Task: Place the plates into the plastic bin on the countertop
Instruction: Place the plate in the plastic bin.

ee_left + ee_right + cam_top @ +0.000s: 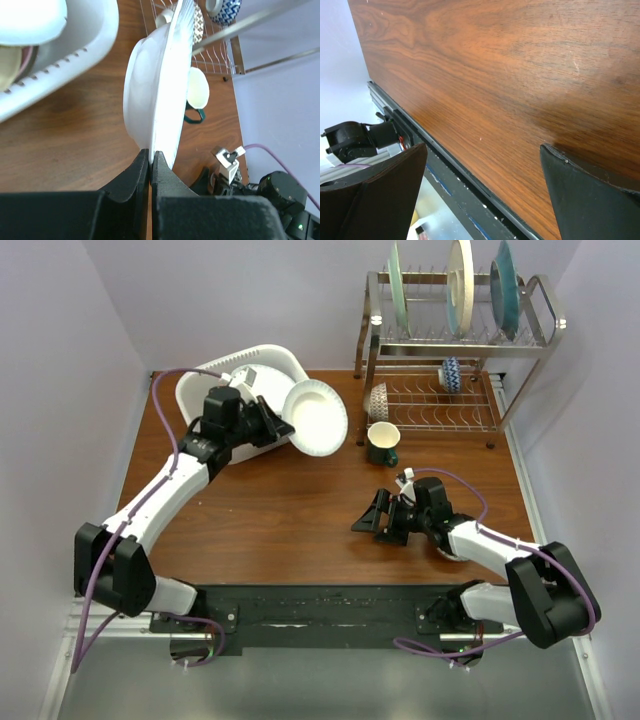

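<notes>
A white plate (315,418) hangs tilted on edge over the countertop (290,500), just right of the white plastic bin (270,352). My left gripper (278,420) is shut on its rim. In the left wrist view the plate (165,85) stands edge-on, and the gripper (150,155) pinches its lower rim. The bin (75,55) at upper left holds other plates (10,62). Three more plates (460,285) stand in the wire rack. My right gripper (372,515) is wide open and empty, low over the wood (510,75) near the front edge.
The steel wire rack (520,335) stands at the back right with two patterned bowls (378,400) on its lower tier. A dark green mug (382,444) sits in front of it, close to the held plate. A black rail (460,185) runs along the table's near edge.
</notes>
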{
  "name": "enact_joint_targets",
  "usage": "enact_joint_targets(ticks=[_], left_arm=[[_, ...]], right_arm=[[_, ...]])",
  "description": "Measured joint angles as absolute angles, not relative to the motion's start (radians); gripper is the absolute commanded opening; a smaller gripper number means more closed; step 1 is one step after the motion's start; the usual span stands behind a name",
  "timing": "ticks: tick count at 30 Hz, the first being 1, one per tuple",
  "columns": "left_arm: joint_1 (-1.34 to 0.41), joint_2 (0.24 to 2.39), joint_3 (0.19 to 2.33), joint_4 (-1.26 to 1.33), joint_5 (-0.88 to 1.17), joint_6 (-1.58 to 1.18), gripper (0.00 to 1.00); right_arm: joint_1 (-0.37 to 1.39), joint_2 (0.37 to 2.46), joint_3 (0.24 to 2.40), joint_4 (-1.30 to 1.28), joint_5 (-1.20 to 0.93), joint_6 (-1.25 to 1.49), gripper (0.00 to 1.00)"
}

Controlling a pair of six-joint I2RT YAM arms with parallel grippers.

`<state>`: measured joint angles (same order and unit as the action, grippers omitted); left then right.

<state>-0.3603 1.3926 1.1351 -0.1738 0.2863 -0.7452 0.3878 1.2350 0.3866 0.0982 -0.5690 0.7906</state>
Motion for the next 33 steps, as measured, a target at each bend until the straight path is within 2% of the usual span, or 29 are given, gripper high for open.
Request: enact_joint_targets(ticks=[12,33], left_arm=[[-0.295,1.499,1.308,-0.212,0.333,-0.718,0.00],[-0.125,1.576,1.353,-0.204,0.411,-0.729,0.00]], right_arm=[[0.388,1.239,0.385,0.098,-0.570,0.788,0.99],[0.388,1.258,0.383,0.098,-0.572,0.769,0.99]])
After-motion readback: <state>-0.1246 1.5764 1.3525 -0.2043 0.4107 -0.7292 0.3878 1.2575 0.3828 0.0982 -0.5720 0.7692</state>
